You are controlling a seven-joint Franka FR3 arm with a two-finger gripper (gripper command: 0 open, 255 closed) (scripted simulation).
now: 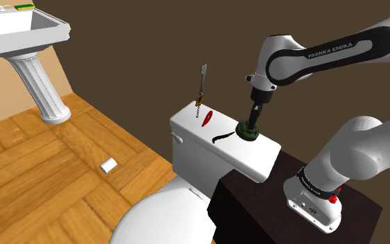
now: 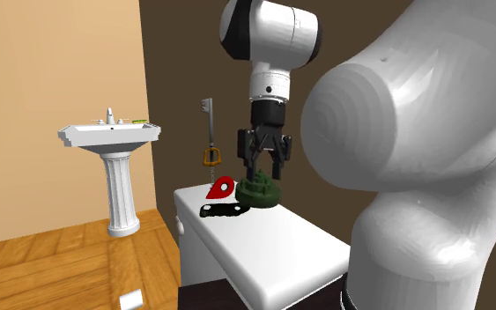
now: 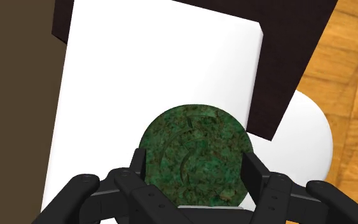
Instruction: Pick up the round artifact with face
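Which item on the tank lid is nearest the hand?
The dark green round disc, directly under the hand; the red drop-shaped piece, black flat strip and upright key sit farther along the lid.

The round artifact [image 3: 193,154] is being rendered in mottled dark green flecked with brown, with faint curved lines across its face. The gripper [image 3: 194,167] is being shown in plain black, the arm [image 1: 325,52] in white with dark joints. The toilet tank lid [image 1: 255,156] is being shown in plain white, the teardrop piece [image 1: 206,118] in bright red, the flat piece [image 1: 221,134] in black. The floor [image 1: 34,180] is being patterned in honey-brown wood parquet, and the wall [image 1: 152,41] coloured dark brown.
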